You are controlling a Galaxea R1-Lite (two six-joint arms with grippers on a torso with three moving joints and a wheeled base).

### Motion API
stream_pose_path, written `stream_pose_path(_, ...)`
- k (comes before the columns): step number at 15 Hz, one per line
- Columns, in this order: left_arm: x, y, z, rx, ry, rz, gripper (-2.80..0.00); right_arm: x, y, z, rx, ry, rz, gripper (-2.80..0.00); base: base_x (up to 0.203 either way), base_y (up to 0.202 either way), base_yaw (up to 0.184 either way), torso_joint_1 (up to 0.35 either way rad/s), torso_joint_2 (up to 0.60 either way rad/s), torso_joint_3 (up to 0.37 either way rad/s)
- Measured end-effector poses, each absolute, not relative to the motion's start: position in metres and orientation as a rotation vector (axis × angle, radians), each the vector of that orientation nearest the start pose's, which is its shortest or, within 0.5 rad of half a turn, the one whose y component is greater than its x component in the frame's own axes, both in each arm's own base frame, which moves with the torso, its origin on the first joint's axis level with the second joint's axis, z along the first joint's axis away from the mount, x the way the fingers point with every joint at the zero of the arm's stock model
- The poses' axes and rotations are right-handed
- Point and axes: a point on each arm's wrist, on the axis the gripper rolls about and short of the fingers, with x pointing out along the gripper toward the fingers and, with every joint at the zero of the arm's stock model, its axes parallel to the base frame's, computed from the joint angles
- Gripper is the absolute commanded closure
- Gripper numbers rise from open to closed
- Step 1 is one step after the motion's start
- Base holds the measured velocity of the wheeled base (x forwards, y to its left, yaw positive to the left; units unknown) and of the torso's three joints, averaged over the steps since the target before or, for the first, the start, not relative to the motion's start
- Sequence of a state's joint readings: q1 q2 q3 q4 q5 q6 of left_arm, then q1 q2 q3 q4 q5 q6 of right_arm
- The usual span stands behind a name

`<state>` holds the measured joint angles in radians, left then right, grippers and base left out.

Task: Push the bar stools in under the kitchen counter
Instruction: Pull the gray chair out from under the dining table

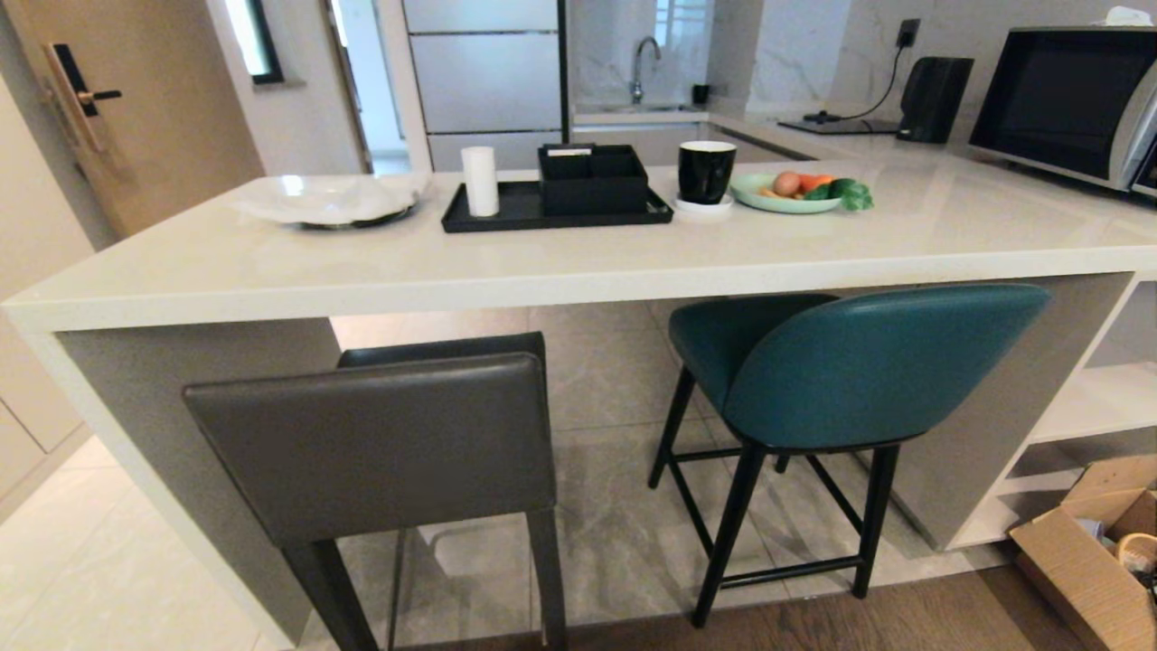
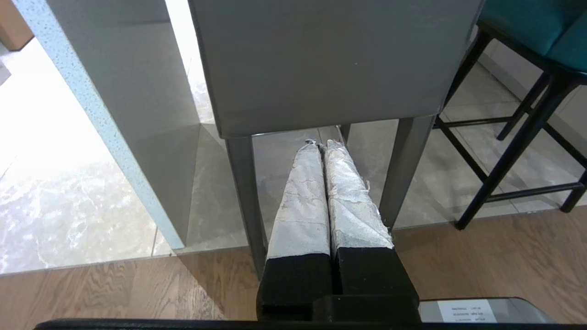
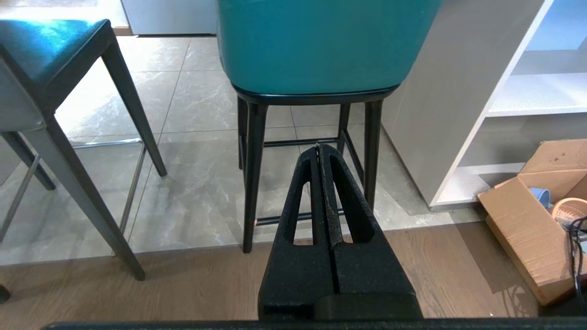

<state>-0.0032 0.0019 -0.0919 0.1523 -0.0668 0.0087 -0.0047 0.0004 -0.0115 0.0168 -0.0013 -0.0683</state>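
Nearest to us, low in the wrist views, our left gripper (image 2: 324, 144) has its foil-wrapped fingers (image 2: 302, 197) pressed together and holds nothing; it points at the back of the dark-grey stool (image 1: 380, 443) without touching it. Our right gripper (image 3: 319, 147) is likewise clamped closed and empty, aimed below the seat of the teal stool (image 1: 868, 362), still apart from it.

In the head view the grey stool stands at about 7 o'clock and the teal one at about 4 o'clock. Both face the kitchen counter (image 1: 560, 271), their seats partly beneath the slab and their backs still out on our side.

We judge both stools rigid and fairly weighty, tall enough to tip if shoved high. The leather backs look padded and smooth, so a closed fingertip could slide. The sounder contact is probably the lower back or seat rim, pressed squarely; the rear feet at the wood-to-tile seam may catch.

Farther off, on the slab, lie a white plate (image 1: 325, 199) at 11 o'clock, a black tray (image 1: 506, 217) at 12, a black mug (image 1: 706, 170) and a dish of vegetables (image 1: 795, 192) towards 1.
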Motion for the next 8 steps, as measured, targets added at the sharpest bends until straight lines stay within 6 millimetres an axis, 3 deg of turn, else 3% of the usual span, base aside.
stream_pose_path(8,-0.0305,-0.0014,0.0851,-0.001,0.061,-0.07,0.0,-0.0236,0.0,0.0768,-0.063,0.006,-0.008,0.0,0.0,0.0,0.0,0.0,0.0,0.0)
